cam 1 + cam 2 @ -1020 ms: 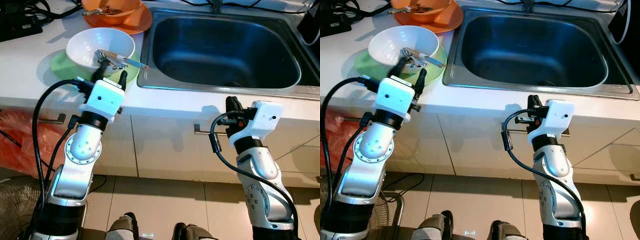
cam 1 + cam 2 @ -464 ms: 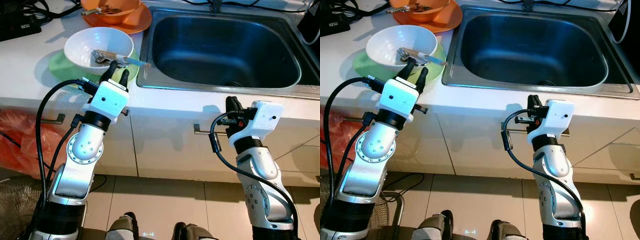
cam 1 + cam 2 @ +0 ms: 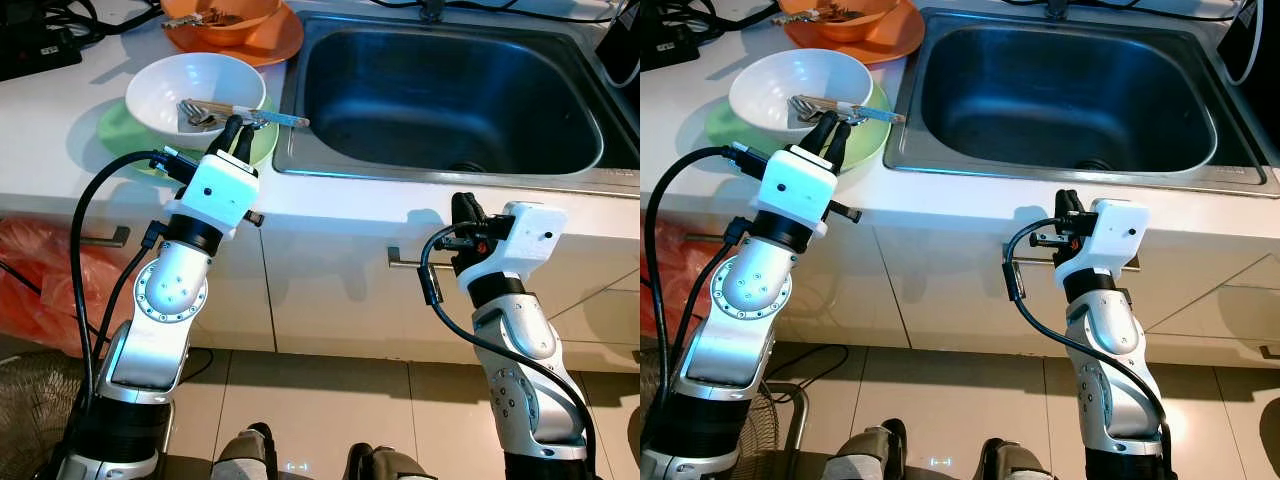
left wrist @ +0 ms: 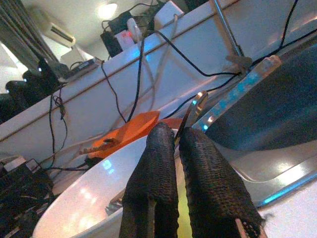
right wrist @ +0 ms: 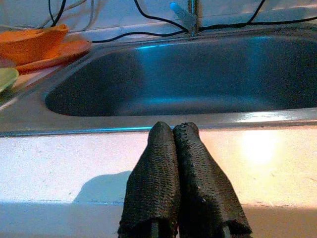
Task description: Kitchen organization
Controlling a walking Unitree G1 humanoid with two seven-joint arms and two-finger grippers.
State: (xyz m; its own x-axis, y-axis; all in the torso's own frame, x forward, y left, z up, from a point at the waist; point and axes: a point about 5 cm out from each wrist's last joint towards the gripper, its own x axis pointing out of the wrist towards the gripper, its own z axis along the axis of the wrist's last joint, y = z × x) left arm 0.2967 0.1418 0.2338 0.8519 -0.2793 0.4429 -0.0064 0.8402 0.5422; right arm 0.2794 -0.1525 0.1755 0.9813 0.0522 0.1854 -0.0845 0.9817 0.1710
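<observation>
Silver metal utensil (image 3: 262, 117) lying across the near rim of a round white ceramic bowl (image 3: 165, 85), in the upper left of the head views, its handle jutting toward the sink. Nearest, at lower right of the frame, right gripper (image 3: 463, 208) held level at the counter's front edge, just above the counter's height, its two black fingers (image 5: 163, 188) pressed flat together with nothing between them. On the left, silver left arm reaching up over the white countertop (image 3: 60, 130), left gripper (image 3: 237, 131) at the bowl's near edge, fingers (image 4: 198, 183) clenched on the utensil, whose thin shaft shows rising from between their tips in the left wrist view. Beneath the bowl, a flat light green plate (image 3: 115, 135). To the right, a deep stainless steel sink basin (image 3: 450, 95) filling the upper middle. Farthest, at top left, an orange bowl (image 3: 225, 20) standing on an orange plate (image 3: 275, 45), some utensils inside it, black cables (image 3: 70, 15) trailing beyond.
</observation>
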